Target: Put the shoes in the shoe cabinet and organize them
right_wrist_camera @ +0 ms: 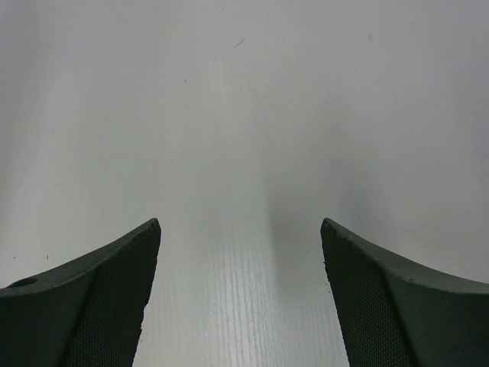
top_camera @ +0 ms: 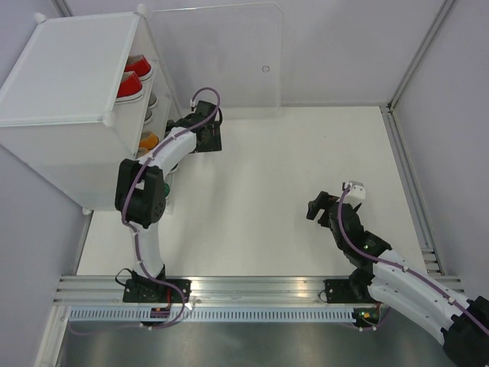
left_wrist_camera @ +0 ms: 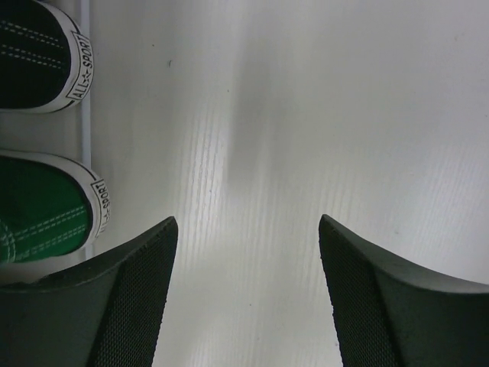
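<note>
left end effector [left_wrist_camera: 247, 219] hangs just outside the open front of the shoe cabinet [top_camera: 69, 69], fingers spread wide, nothing between them. at the cabinet's front edge a black shoe [left_wrist_camera: 34, 53] and a green shoe [left_wrist_camera: 38, 206] lie side by side, long axes parallel, labelled heels turned out toward the end effector, bodies running away from it. red shoes [top_camera: 131, 79] sit on the cabinet's top shelf, an orange shoe [top_camera: 147, 141] lower down. right end effector [right_wrist_camera: 241, 220] hovers over the bench [top_camera: 267, 191], well apart from the cabinet, wide open and empty.
</note>
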You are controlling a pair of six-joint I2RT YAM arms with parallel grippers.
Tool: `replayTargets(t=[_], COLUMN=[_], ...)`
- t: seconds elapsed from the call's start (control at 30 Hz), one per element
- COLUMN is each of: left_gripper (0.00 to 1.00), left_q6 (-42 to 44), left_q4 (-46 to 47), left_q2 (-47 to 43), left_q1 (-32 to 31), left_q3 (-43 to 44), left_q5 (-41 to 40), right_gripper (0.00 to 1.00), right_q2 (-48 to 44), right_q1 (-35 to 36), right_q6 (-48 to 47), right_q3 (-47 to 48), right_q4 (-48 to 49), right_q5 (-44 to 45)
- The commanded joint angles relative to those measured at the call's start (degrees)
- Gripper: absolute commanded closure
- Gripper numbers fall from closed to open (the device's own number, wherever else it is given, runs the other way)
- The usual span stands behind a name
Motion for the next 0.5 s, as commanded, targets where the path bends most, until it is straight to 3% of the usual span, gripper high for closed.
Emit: replayTargets(t=[0.0, 0.13, 0.47], left_gripper=[0.22, 0.24, 0.24], left_q6=[4.57, 4.41, 1.77], left_q4=[2.21, 2.13, 2.04], left_q2=[5.18, 9.5, 6.52], left_q1=[1.55, 3.48, 9.02], left_q3=[5.3, 5.76, -2.15], left_q5=[-1.86, -3.35, -5.2], right_gripper=[0.11, 0.11, 0.11], right_q2=[0.5, 0.86, 1.74], right_q1=[0.16, 0.16, 0.16], right_q6=[-0.45, -0.54, -0.71], right_q3=[0.55, 0.47, 0.47], right_q4=[2.51, 2.68, 3.21], right_q5=[0.17, 0.08, -0.71])
